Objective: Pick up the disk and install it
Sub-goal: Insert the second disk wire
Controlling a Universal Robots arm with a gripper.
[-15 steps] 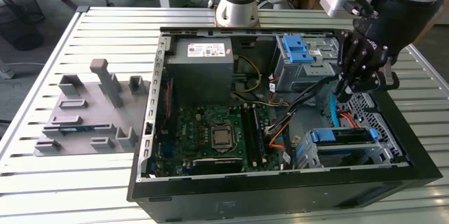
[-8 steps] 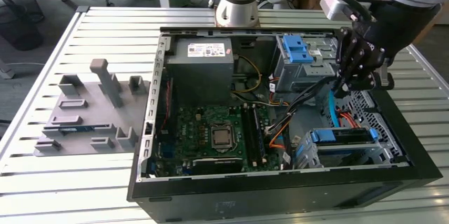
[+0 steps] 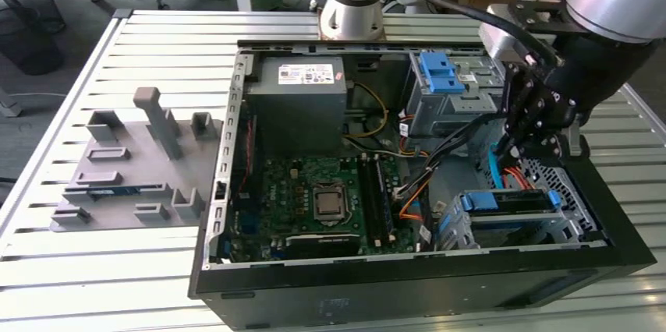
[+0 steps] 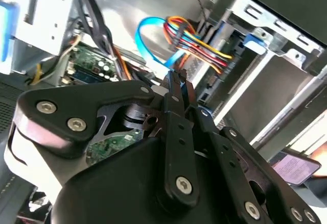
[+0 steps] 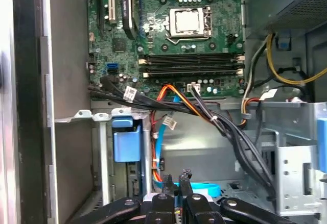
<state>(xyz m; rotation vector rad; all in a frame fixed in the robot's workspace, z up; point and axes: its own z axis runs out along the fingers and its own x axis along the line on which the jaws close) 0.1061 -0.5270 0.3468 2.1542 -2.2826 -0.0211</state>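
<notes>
Inside the open computer case [image 3: 224,192] on the worktop [image 3: 62,262], the end effector [image 3: 517,143] hangs clenched, fingertips together on nothing, just above the disk [image 3: 510,201] seated in its bay.

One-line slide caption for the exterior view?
Arm's gripper reaches into the open computer case above the drive bay holding the disk, beside the motherboard.
</notes>
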